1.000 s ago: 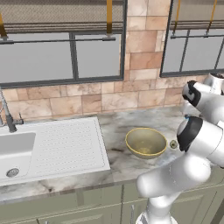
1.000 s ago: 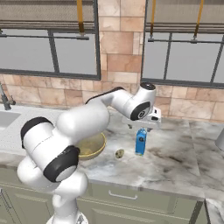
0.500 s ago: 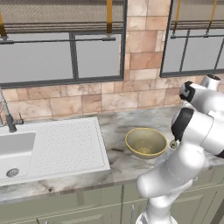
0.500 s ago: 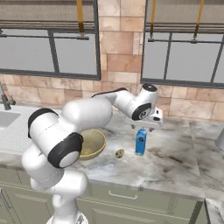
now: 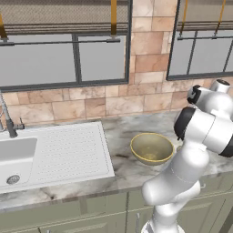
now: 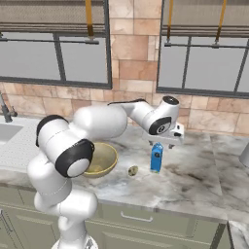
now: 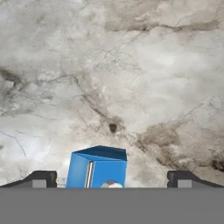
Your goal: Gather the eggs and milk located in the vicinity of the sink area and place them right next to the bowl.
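The blue milk carton stands upright on the marble counter, right of the dull yellow-olive bowl. A small egg lies on the counter between bowl and carton. My gripper hangs just above the carton's top, open, holding nothing. In the hand view the carton sits low in the picture between the wide-spread fingertips of the gripper. The bowl also shows in the left base view, just left of my arm. The white sink lies far to the left.
A ribbed white drainboard and a steel coil faucet flank the sink. A tiled wall with windows backs the counter. A grey object stands at the right edge. Bare marble stretches right of the carton.
My arm's elbow has swung a little while the hand stays over the milk carton. The jaws have stayed wide open. Carton, egg and bowl have not moved.
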You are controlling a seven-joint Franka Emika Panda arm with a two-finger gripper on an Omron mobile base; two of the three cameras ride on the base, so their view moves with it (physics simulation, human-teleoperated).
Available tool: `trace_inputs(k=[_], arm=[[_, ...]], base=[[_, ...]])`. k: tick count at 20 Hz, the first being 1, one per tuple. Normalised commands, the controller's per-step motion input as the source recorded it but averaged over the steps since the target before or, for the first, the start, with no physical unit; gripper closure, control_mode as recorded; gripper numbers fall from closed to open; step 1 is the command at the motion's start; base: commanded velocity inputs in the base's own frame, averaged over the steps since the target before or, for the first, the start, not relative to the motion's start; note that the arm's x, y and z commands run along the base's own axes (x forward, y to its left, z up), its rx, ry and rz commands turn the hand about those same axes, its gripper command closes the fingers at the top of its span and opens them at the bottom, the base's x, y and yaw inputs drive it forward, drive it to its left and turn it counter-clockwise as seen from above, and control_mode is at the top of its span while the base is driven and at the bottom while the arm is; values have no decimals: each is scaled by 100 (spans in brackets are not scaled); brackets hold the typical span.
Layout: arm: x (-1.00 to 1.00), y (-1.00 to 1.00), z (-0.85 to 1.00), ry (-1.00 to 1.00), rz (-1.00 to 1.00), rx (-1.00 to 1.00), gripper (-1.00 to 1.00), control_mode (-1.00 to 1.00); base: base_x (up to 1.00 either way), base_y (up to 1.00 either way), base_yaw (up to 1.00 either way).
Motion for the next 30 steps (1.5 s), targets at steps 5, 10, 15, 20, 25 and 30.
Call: trace_inputs(k=[5, 10, 15, 20, 25, 30], arm=[[0, 0, -9, 0, 0, 0, -100, -100], [0, 0, -6, 0, 0, 0, -100, -100], [0, 0, 0, 0, 0, 0, -100, -100], [0, 0, -1, 0, 0, 0, -100, -100], [-6, 0, -3, 0, 0, 0, -100, -100], [-13, 0, -5, 0, 0, 0, -100, -100]], base=[[0, 0, 0], [0, 0, 0], [0, 0, 0], [0, 0, 0], [0, 0, 0], [0, 0, 0]])
